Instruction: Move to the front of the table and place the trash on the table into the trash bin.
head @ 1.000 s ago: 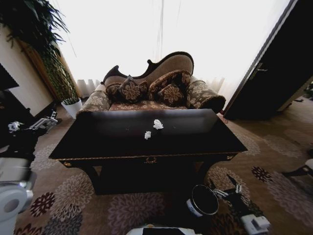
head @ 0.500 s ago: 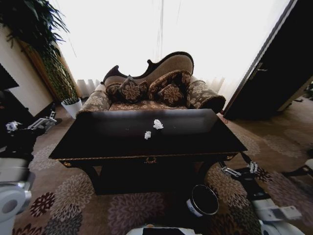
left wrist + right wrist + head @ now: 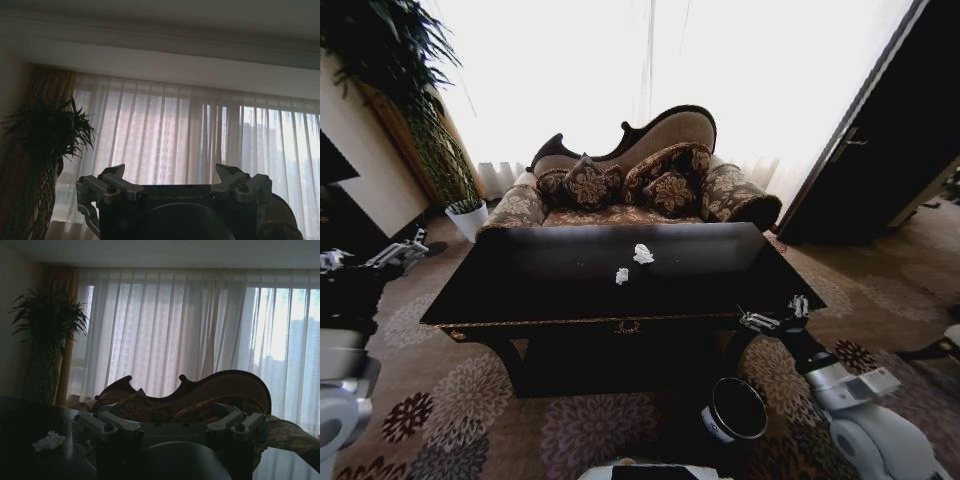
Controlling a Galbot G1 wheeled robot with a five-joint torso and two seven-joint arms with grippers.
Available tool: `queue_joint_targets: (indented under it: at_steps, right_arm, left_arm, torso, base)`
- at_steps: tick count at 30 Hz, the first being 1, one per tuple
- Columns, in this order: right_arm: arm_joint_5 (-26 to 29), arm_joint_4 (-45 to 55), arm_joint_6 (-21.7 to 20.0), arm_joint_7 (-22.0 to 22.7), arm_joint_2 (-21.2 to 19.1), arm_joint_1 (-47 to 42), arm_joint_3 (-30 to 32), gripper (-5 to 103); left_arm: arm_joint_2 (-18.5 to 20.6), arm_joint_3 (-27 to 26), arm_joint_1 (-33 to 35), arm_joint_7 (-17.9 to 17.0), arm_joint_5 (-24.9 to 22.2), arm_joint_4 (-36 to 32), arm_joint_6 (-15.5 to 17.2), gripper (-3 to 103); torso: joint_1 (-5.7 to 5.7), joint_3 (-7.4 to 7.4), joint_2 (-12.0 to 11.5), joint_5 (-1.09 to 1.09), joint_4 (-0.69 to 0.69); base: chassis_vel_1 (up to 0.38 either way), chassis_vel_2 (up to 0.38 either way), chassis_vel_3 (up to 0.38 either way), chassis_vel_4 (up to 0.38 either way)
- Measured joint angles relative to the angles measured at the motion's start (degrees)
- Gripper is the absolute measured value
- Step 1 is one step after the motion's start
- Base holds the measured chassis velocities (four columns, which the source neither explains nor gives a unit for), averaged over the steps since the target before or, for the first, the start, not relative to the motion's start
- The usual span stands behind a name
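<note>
Glossy black surface (image 3: 570, 290), sofa (image 3: 630, 180) behind, curtained window beyond.
Two tissue lumps (image 3: 633, 262) mid-surface; trash bin (image 3: 734, 410) on carpet; right gripper (image 3: 772, 314) at front-right corner, left gripper (image 3: 365, 258) aside, jaws of both released.

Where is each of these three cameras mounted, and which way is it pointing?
Head view: high, looking down at the table, tissue, trash bin; both arms show.
Left wrist view: faces the curtains; left end effector open.
Right wrist view: faces the sofa over the table; right end effector open.
Shared: sofa, tissue.
</note>
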Motion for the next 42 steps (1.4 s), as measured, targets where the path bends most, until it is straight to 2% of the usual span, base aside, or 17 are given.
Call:
queue_joint_targets:
  at_steps: [1, 3, 4, 6, 7, 10, 11, 16, 21, 26, 27, 31, 32, 35, 38, 42]
  right_arm:
    - [0.0, 0.0, 0.0, 0.0, 0.0, 0.0, 0.0, 100]
    - [0.01, 1.64, -3.23, 0.77, 1.04, 1.36, -0.35, 100]
    - [0.01, 1.97, -5.03, 0.96, 0.73, 2.57, -0.79, 100]
    - [0.01, 2.0, -6.05, 1.04, 0.16, 3.46, -1.13, 100]
    - [0.02, 1.87, -7.05, 1.1, -0.96, 4.63, -1.53, 100]
    - [0.9, -0.46, -8.41, 1.49, -5.26, 8.15, -2.28, 100]
    - [0.9, -0.46, -8.41, 1.49, -5.26, 8.15, -2.28, 100]
    - [6.73, -5.1, -10.55, 3.7, -12.01, 16.24, -4.16, 100]
    - [10.3, -7.93, -12.57, 5.92, -15.72, 21.97, -8.64, 100]
    - [15.15, -11.45, -17.53, 10.08, -21.97, 32.42, -18.61, 100]
    - [15.15, -11.45, -17.53, 10.08, -21.97, 32.42, -18.61, 100]
    - [19.51, -13.03, -20.48, 12.85, -26.88, 43.34, -28.98, 100]
    - [19.51, -13.03, -20.48, 12.85, -26.88, 43.34, -28.98, 100]
    - [23.62, -14.08, -23.59, 15.28, -29.79, 51.5, -37.92, 100]
    - [25.87, -15.04, -26.45, 16.45, -30.59, 57.95, -43.78, 100]
    - [27.97, -17.45, -30.19, 16.77, -29.34, 67.12, -51.51, 100]
  left_arm:
    - [0.0, 0.0, 0.0, 0.0, 0.0, 0.0, 0.0, 100]
    - [0.09, 1.8, -0.27, 0.03, 0.72, -0.03, 0.16, 100]
    - [-0.13, 1.97, 0.07, 0.0, 1.1, -0.34, 0.16, 100]
    - [-0.32, 2.0, 0.43, 0.0, 1.36, -0.71, 0.16, 100]
    - [-0.54, 1.95, 0.87, 0.0, 1.54, -1.27, 0.16, 100]
    - [-0.86, 1.53, 1.97, 0.05, 2.03, -2.39, 0.16, 100]
    - [-0.86, 1.53, 1.97, 0.05, 2.03, -2.39, 0.16, 100]
    - [-0.93, 0.93, 3.65, 0.25, 3.11, -2.92, 0.15, 100]
    - [-1.29, 0.56, 4.68, 0.35, 3.64, -2.94, 0.15, 100]
    - [-2.1, 0.11, 6.18, 0.73, 4.51, -2.94, 0.2, 100]
    - [-2.1, 0.11, 6.18, 0.73, 4.51, -2.94, 0.2, 100]
    - [-2.38, 0.04, 6.52, 0.89, 4.88, -2.94, 0.21, 100]
    - [-2.38, 0.04, 6.52, 0.89, 4.88, -2.94, 0.21, 100]
    - [-2.39, 0.01, 6.23, 0.89, 4.91, -2.93, 0.22, 100]
    - [-2.4, 0.04, 5.78, 0.92, 4.93, -2.93, 0.23, 100]
    - [-2.71, 0.62, 5.13, 0.91, 5.21, -2.91, 0.26, 100]
  torso:
    - [0.0, 0.0, 0.0, 0.0, 0.0]
    - [0.0, 0.0, 0.0, 0.0, -0.08]
    - [0.0, 0.0, 0.0, -0.02, -0.05]
    - [-0.01, 0.0, 0.0, 0.01, -0.03]
    - [0.0, 0.0, 0.0, 0.0, 0.01]
    - [0.0, 0.0, 0.0, 0.02, -0.02]
    - [0.0, 0.0, 0.0, 0.02, -0.02]
    - [0.0, 0.0, 0.0, 0.01, -0.01]
    - [0.0, 0.0, 0.0, 0.01, -0.01]
    - [0.0, 0.01, -0.01, 0.01, -0.02]
    - [0.0, 0.01, -0.01, 0.01, -0.02]
    - [0.0, 0.0, 0.0, -0.02, -0.01]
    - [0.0, 0.0, 0.0, -0.02, -0.01]
    - [0.0, 0.0, 0.0, 0.0, -0.01]
    - [0.0, 0.0, 0.0, 0.0, -0.02]
    - [0.0, 0.0, 0.0, -0.02, -0.01]
  base:
    - [0.0, 0.0, 0.0, 0.0]
    - [0.0, 0.0, 0.0, 0.0]
    - [0.0, 0.0, 0.0, 0.0]
    - [0.0, 0.0, 0.0, 0.0]
    - [0.0, 0.0, 0.0, 0.0]
    - [0.0, 0.0, 0.0, 0.0]
    - [0.0, 0.0, 0.0, 0.0]
    - [0.0, 0.0, 0.0, 0.0]
    - [0.0, 0.0, 0.0, 0.0]
    - [0.0, 0.0, 0.0, 0.0]
    - [0.0, 0.0, 0.0, 0.0]
    - [0.0, 0.0, 0.0, 0.0]
    - [0.0, 0.0, 0.0, 0.0]
    - [0.0, 0.0, 0.0, 0.0]
    - [0.0, 0.0, 0.0, 0.0]
    - [0.0, 0.0, 0.0, 0.0]
